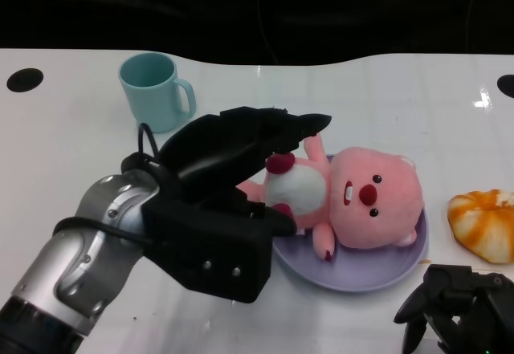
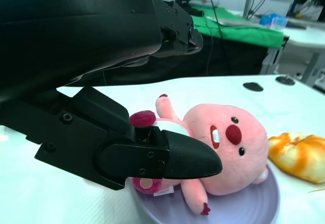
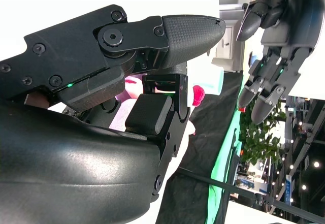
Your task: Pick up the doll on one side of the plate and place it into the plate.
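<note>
Left hand [image 1: 241, 185]: nearest the head camera, it was spread around the doll's lower body, fingers arched above and thumb below; whether it pressed the plush or had let go could not be told.
Right hand [image 1: 458, 306]: low at the desk's near edge, well apart from the doll, fingers curled downward, holding nothing.
Doll [image 1: 353, 197]: a pink plush lying on its back on the plate, head resting inside the rim.
Doll's axis: long axis ran roughly across the desk, head toward the robot's right, feet toward the left hand.
Plate [image 1: 377, 270]: lilac, under the doll, on the white desk [image 1: 72, 137].
Progress: placing looked essentially done; judged left were releasing and drawing the left hand clear.
Nearby: a teal mug [image 1: 152, 91] behind the hand, an orange bun [image 1: 484, 224] just right of the plate.
</note>
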Motion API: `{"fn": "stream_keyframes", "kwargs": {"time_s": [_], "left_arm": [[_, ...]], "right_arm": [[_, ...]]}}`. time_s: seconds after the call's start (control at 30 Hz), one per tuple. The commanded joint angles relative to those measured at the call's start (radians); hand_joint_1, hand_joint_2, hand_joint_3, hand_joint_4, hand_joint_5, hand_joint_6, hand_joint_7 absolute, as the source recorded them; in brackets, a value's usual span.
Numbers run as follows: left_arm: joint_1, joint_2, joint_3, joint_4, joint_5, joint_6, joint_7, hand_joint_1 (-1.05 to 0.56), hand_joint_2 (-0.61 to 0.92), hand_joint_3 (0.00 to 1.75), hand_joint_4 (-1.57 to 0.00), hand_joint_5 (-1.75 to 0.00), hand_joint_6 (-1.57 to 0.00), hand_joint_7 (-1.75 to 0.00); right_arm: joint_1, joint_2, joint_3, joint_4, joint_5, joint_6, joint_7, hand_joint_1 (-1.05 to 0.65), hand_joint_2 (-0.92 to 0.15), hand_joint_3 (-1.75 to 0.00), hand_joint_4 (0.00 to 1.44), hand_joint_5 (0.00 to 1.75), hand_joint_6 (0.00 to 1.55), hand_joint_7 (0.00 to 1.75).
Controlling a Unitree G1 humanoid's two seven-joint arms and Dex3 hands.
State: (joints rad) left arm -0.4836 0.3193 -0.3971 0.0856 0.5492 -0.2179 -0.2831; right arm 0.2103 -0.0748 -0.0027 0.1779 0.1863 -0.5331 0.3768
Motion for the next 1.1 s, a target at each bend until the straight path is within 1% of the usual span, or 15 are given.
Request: {"fn": "stream_keyframes", "kwargs": {"time_s": [0.03, 0.2, 0.3, 0.37, 0.47, 0.5, 0.53, 0.57, 0.63, 0.77, 0.83, 0.9, 1.0, 1.03, 1.1], "left_arm": [[0.046, 0.027, 0.05, -0.01, -0.032, -0.051, 0.044, -0.74, 0.92, 0.35, -0.31, -0.25, -0.3, -0.11], [0.116, 0.012, 0.113, 0.009, -0.121, -0.116, 0.075, -0.51, 0.92, 0.15, -0.52, -0.4, -0.55, -0.15], [0.148, -0.007, 0.152, 0.038, -0.225, -0.162, 0.062, -0.4, 0.92, 0.1, -0.55, -0.55, -0.67, -0.13], [0.163, -0.017, 0.176, 0.071, -0.291, -0.214, 0.058, -0.28, 0.91, 0.1, -0.56, -0.81, -0.78, -0.18], [0.196, -0.024, 0.206, 0.09, -0.367, -0.252, 0.047, -0.25, 0.9, 0.14, -0.58, -1.01, -0.86, -0.25], [0.209, -0.027, 0.214, 0.088, -0.392, -0.253, 0.041, -0.24, 0.89, 0.18, -0.59, -1.07, -0.89, -0.33], [0.228, -0.033, 0.224, 0.083, -0.421, -0.254, 0.036, -0.21, 0.79, 0.38, -0.6, -1.14, -0.84, -0.53], [0.24, -0.037, 0.231, 0.079, -0.44, -0.256, 0.032, -0.19, 0.68, 0.58, -0.62, -1.17, -0.81, -0.67], [0.28, -0.054, 0.249, 0.069, -0.506, -0.254, 0.017, -0.15, 0.53, 0.9, -0.67, -1.21, -0.79, -0.85], [0.366, -0.102, 0.279, 0.009, -0.609, -0.196, 0.017, -0.11, 0.42, 1.2, -0.77, -1.26, -0.79, -1.05], [0.409, -0.126, 0.292, -0.029, -0.682, -0.143, 0.002, -0.08, 0.44, 1.29, -0.78, -1.35, -0.77, -1.18], [0.443, -0.143, 0.304, -0.071, -0.747, -0.075, -0.01, -0.09, 0.53, 1.19, -0.77, -1.43, -0.74, -1.28], [0.487, -0.161, 0.325, -0.146, -0.856, 0.058, -0.027, -0.11, 0.61, 1.06, -0.77, -1.53, -0.71, -1.35], [0.511, -0.164, 0.332, -0.185, -0.898, 0.123, -0.021, -0.11, 0.62, 1.04, -0.76, -1.54, -0.71, -1.35], [0.55, -0.167, 0.343, -0.241, -0.945, 0.209, -0.016, -0.1, 0.62, 1.12, -0.75, -1.63, -0.7, -1.38]], "right_arm": [[0.003, -0.012, -0.012, -0.004, 0.001, 0.006, -0.005, -0.96, -0.92, -0.36, 1.04, 1.32, 1.06, 0.93], [0.001, -0.012, -0.012, -0.002, 0.0, 0.007, -0.006, -0.95, -0.92, -0.36, 1.04, 1.32, 1.05, 0.94], [0.0, -0.013, -0.012, -0.004, -0.004, 0.007, -0.009, -0.95, -0.92, -0.36, 1.04, 1.33, 1.05, 0.95], [-0.001, -0.014, -0.012, -0.001, -0.008, 0.003, -0.01, -0.95, -0.92, -0.37, 1.04, 1.34, 1.05, 0.96], [-0.004, -0.016, -0.012, 0.004, -0.005, 0.0, -0.005, -0.94, -0.92, -0.38, 1.03, 1.34, 1.03, 0.98], [-0.004, -0.016, -0.012, 0.004, -0.005, 0.0, -0.005, -0.93, -0.92, -0.38, 1.03, 1.35, 1.03, 0.98], [-0.003, -0.015, -0.012, 0.002, -0.002, 0.005, -0.006, -0.93, -0.92, -0.38, 1.02, 1.35, 1.03, 0.98], [-0.003, -0.015, -0.012, 0.0, 0.0, 0.009, -0.006, -0.93, -0.92, -0.38, 1.02, 1.35, 1.03, 0.99], [-0.004, -0.015, -0.012, 0.003, -0.002, 0.007, -0.007, -0.93, -0.92, -0.38, 1.02, 1.35, 1.02, 0.99], [-0.006, -0.015, -0.012, 0.004, -0.006, 0.008, -0.01, -0.93, -0.92, -0.39, 1.02, 1.36, 1.02, 1.0], [-0.005, -0.016, -0.012, 0.001, -0.007, 0.012, -0.012, -0.93, -0.92, -0.39, 1.02, 1.37, 1.01, 1.01], [-0.005, -0.016, -0.011, 0.0, -0.008, 0.012, -0.012, -0.93, -0.92, -0.39, 1.02, 1.37, 1.01, 1.01], [-0.004, -0.016, -0.01, -0.003, -0.005, 0.016, -0.011, -0.93, -0.92, -0.39, 1.01, 1.37, 1.01, 1.02], [-0.004, -0.015, -0.009, -0.005, -0.001, 0.02, -0.01, -0.93, -0.92, -0.39, 1.01, 1.37, 1.01, 1.02], [-0.005, -0.014, -0.009, -0.007, 0.0, 0.024, -0.01, -0.93, -0.92, -0.38, 1.01, 1.37, 1.01, 1.02]]}}
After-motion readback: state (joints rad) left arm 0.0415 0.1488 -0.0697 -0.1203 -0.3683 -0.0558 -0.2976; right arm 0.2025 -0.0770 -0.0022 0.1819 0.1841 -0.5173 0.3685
